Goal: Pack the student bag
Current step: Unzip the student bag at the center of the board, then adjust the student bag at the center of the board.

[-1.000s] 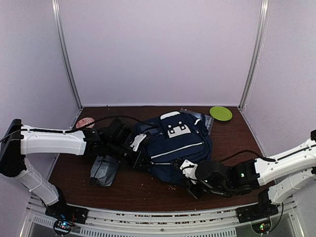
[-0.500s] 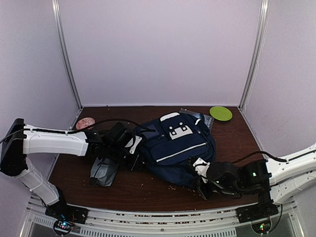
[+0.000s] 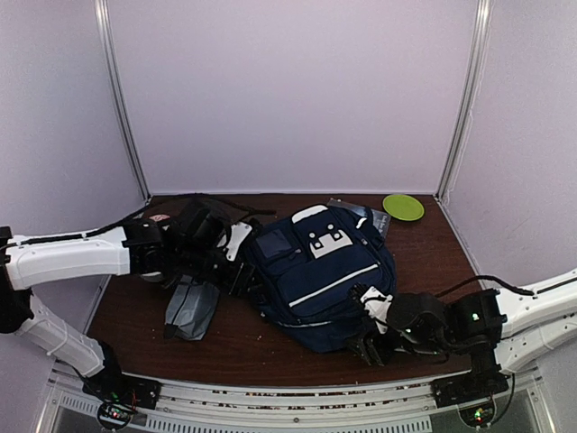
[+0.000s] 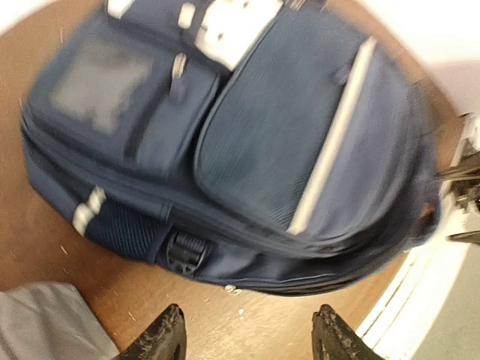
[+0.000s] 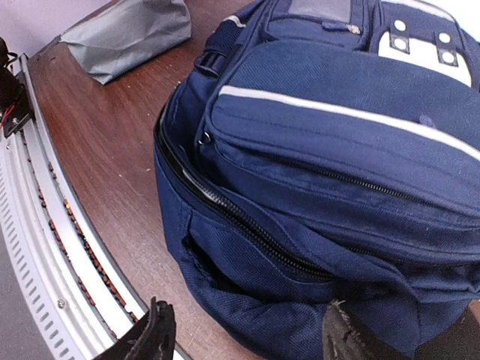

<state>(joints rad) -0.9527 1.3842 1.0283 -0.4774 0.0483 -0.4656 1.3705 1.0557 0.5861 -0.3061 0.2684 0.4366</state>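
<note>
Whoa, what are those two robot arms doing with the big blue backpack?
The student bag lies flat on the table. The left gripper is at its left side, the right gripper at its near edge; both are open and hold nothing. A grey pouch lies on the table left of the bag.

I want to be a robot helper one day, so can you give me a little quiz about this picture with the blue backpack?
1. True or false: the green plate lies on top of the student bag.
2. What lies on the table just to the robot's left of the student bag? A) a grey pouch B) a red ball C) a banana
3. Fill in: the jaws of the left gripper are ____.
Key: 1 false, the green plate sits on the table in the far right corner; 2 A; 3 open.
</note>
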